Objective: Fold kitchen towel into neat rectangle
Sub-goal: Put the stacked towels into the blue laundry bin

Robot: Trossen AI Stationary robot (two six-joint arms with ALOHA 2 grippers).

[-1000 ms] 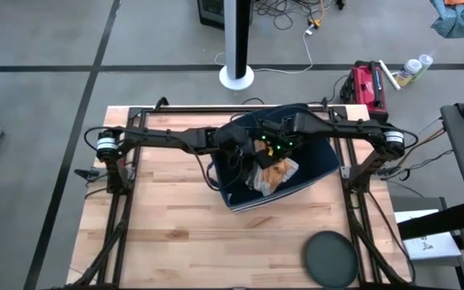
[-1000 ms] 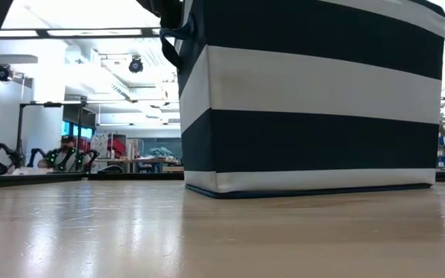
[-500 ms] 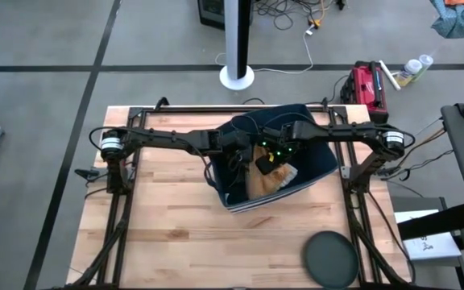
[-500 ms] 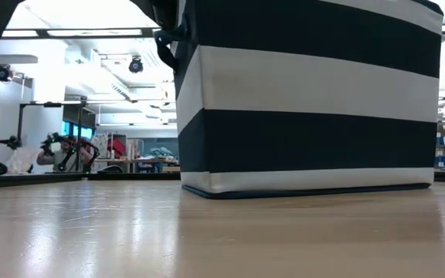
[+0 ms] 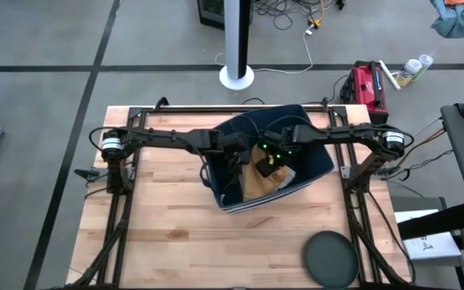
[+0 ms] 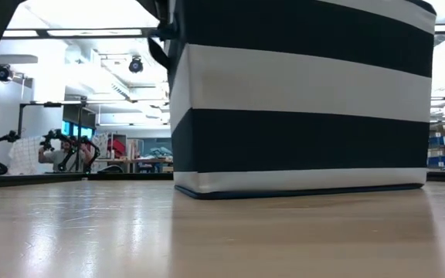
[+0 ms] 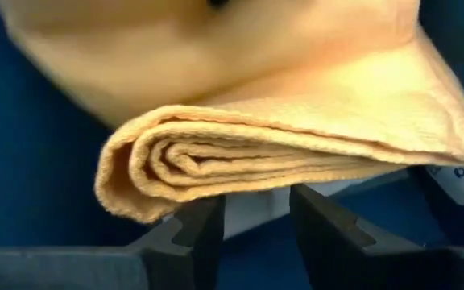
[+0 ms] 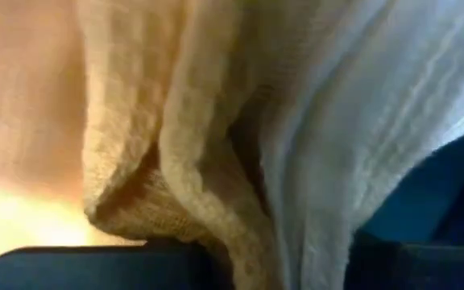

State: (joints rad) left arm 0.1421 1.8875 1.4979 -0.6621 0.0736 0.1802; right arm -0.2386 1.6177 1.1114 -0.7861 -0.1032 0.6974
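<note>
Since the kitchen towel [image 5: 263,181] is wanted on the desk [image 5: 159,225] for folding, it is presumably being fetched out of the striped bin [image 5: 316,161], where it lies bunched inside. In the left wrist view a rolled edge of the tan cloth [image 7: 280,153] is seen just beyond the left tool [image 7: 256,221], whose fingers stand partly apart with nothing visibly caught between them. The right tool [image 5: 274,155] is lowered into the bin over the towel; cloth fills its wrist view [image 8: 184,145], and a fold appears pinched at the fingers (this is a judgement, as the tips themselves are hidden). A paler cloth [image 8: 337,121] is seen beside the tan one. The bin stands at the desk's far middle. Near the front edge, well apart, a dark round disc [image 5: 330,258] lies untouched.
</note>
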